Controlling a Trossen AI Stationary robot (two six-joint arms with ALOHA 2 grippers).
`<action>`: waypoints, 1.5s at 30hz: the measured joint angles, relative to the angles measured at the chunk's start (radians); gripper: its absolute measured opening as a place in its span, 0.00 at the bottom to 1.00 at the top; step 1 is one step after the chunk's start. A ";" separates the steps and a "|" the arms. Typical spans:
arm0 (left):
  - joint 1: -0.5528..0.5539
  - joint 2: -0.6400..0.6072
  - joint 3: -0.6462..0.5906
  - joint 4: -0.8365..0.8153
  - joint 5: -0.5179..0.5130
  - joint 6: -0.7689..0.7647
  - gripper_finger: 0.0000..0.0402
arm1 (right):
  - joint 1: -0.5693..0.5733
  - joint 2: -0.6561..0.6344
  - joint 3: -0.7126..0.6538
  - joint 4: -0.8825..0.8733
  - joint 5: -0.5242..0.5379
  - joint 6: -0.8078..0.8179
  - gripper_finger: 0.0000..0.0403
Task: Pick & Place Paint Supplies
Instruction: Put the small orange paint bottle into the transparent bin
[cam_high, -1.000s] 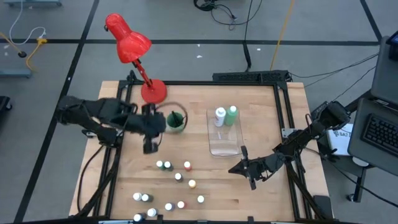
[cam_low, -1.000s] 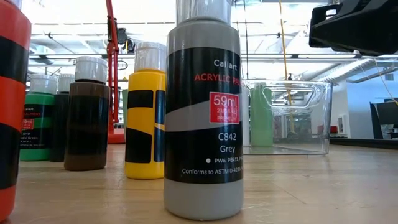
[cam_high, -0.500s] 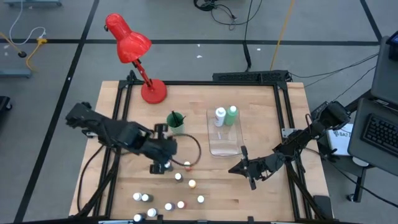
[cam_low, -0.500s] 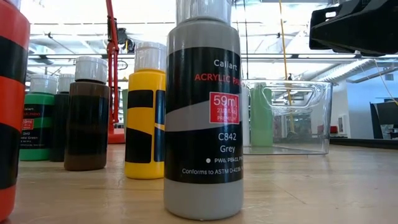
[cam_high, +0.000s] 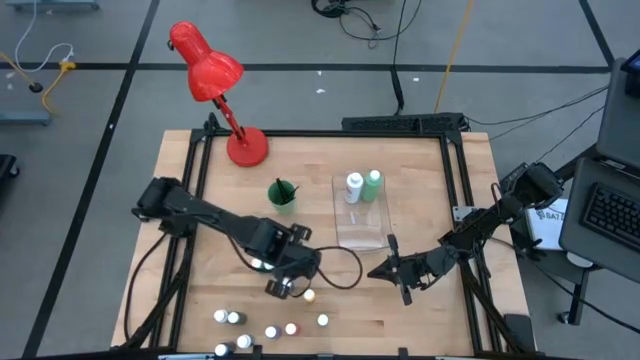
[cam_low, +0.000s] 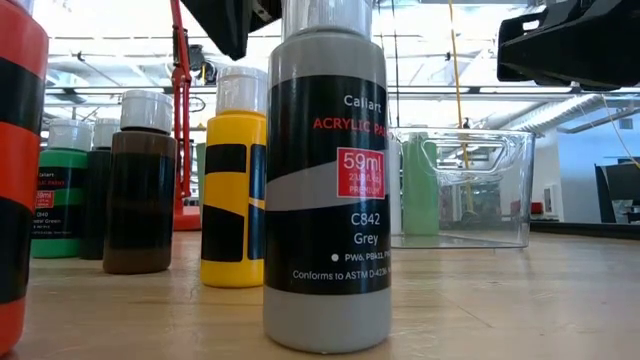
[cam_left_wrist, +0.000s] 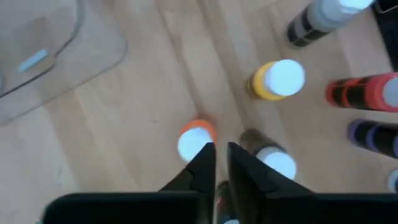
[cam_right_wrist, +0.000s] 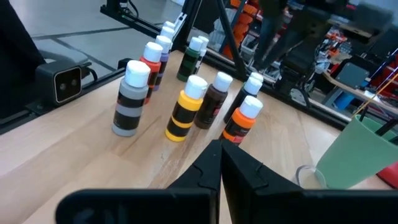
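Several small white-capped paint bottles stand in a loose group near the table's front, among them a yellow one (cam_high: 308, 296), a grey one (cam_low: 325, 180) and a brown one (cam_low: 140, 190). My left gripper (cam_high: 283, 285) hangs above this group, pointing steeply down. Its fingers are a narrow gap apart, with nothing between them. In the left wrist view my left gripper (cam_left_wrist: 221, 152) stands over the space between an orange bottle (cam_left_wrist: 196, 140) and a brown bottle (cam_left_wrist: 273, 160). My right gripper (cam_high: 380, 270) waits shut and level at the right, with nothing in it.
A clear plastic box (cam_high: 362, 228) at mid-table holds a white bottle (cam_high: 353, 186) and a green bottle (cam_high: 373, 182), both upright. A green cup (cam_high: 283, 194) holding a brush stands left of it. The red desk lamp (cam_high: 215, 75) is at the far left corner.
My left gripper has swung from beside the green cup toward the table's near right, sinking and rolling as it went. It now hangs over the bottle group and has come into the top of the low view. No bottle has moved.
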 joint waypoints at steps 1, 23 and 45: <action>0.003 0.003 0.000 0.006 0.013 0.001 0.14 | 0.000 0.000 0.001 -0.008 0.000 0.005 0.01; 0.026 0.035 -0.117 0.114 0.009 0.144 0.73 | 0.000 0.000 0.001 -0.025 0.000 0.022 0.01; 0.076 0.034 -0.210 0.182 0.026 0.157 0.73 | 0.000 0.000 0.001 -0.025 0.000 0.020 0.01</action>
